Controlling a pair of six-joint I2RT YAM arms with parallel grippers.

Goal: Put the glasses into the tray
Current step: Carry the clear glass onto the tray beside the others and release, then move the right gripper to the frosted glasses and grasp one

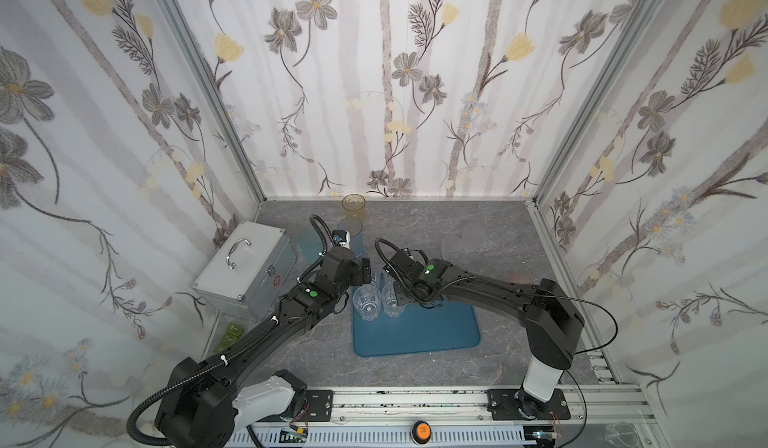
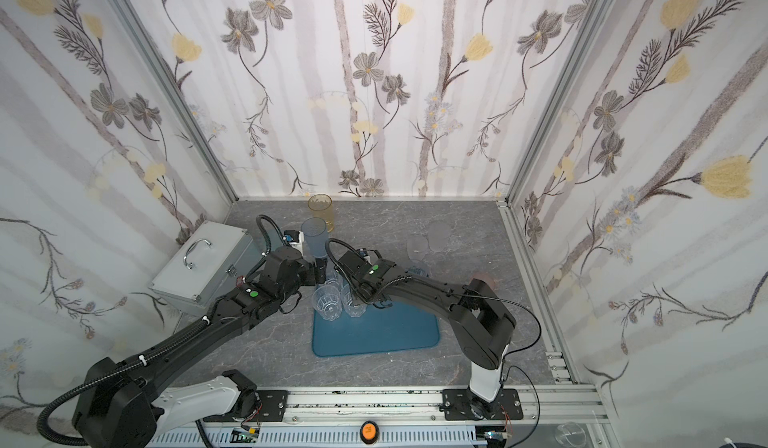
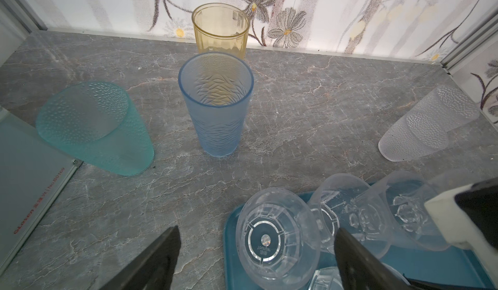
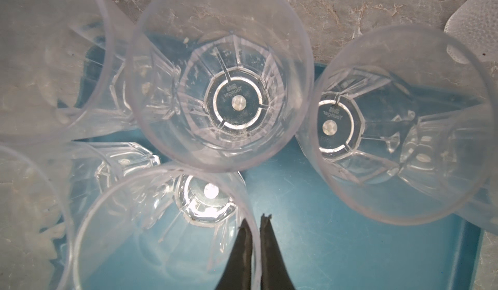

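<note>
Currently logged: my right claw (image 4: 255, 220) pinches the rim of a clear glass (image 4: 161, 221) standing in the tray (image 4: 323, 221) among other clear ones, my left claw (image 3: 257, 248) gapes empty near them, and the blue glass (image 3: 217, 108), amber glass (image 3: 220, 30), teal glass (image 3: 91, 127) and frosted glasses (image 3: 428, 124) wait on the tabletop (image 3: 310, 100) beyond it.

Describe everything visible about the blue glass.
The blue glass is a translucent, frosted tumbler with wavy relief on its wall, tapering to a narrower base. It stands upright, mouth up, empty, on the grey marbled table, outside the tray. Nothing grips it; whether the amber glass behind touches it cannot be told.
</note>
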